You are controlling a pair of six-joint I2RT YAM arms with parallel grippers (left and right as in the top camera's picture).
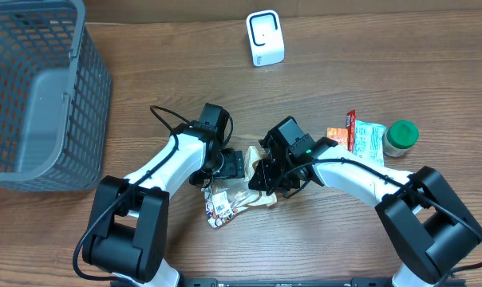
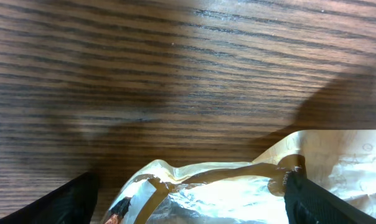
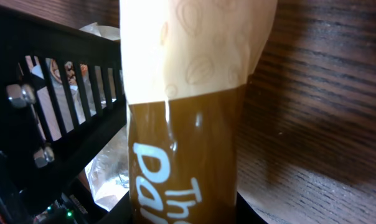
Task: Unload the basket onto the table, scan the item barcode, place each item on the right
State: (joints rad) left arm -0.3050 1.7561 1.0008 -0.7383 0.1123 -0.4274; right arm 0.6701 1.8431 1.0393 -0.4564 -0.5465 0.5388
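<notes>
The wooden bench [image 1: 401, 56] carries everything; places are given from the snack packet [image 1: 225, 206], the item to scan, which lies near the middle of the bench, just in front of the robot. The grey mesh basket [image 1: 93, 88] stands well off to the packet's left and beyond it. The white scanner [image 1: 265, 38] stands upright well beyond the packet. A few flat sachets [image 1: 361, 135] lie to its right, and a green-lidded jar [image 1: 401, 137] lies further right, just beside them.

The left gripper [image 1: 235, 165] is at the packet's far edge, its fingers [image 2: 70, 199] spread wide, with crinkled foil between them. The right gripper [image 1: 265, 177] is on the packet's right end. Its wrist view is filled by the brown-and-cream wrapper [image 3: 188, 124], and it is clamped.
</notes>
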